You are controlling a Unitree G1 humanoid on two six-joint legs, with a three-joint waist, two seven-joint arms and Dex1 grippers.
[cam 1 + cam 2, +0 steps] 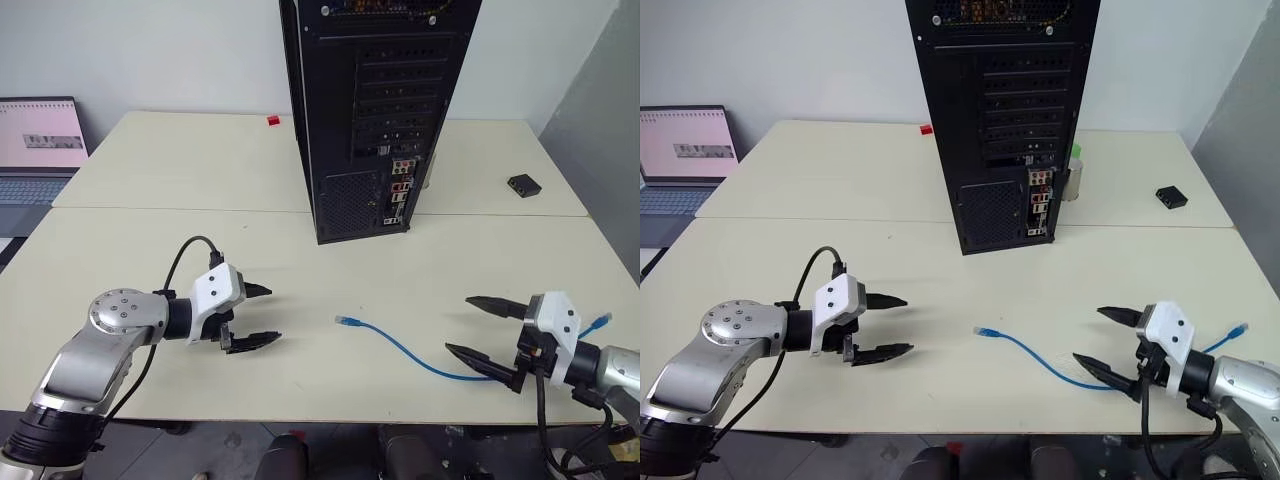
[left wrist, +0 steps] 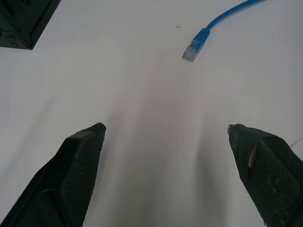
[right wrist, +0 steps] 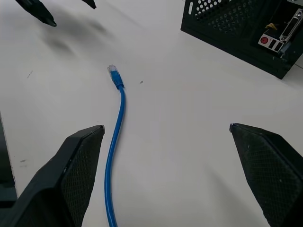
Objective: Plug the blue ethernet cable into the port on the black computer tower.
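This looked like an office or a small lab set up for testing. Two plain cream tables [image 1: 150,180] stood pushed together against a bare white wall [image 1: 150,50]. An open laptop [image 1: 38,150] with a lit screen sat on a separate surface just beside the tables, at the robot's left. A black computer tower [image 1: 370,110] stood upright on the table with its rear panel of slot covers and ports facing the camera, and a blue ethernet cable [image 1: 400,345] lay loose on the tabletop in front of it.

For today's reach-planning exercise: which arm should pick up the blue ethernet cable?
Probably right: the blue ethernet cable runs beside the open right end effector; the open left end effector sits farther off.
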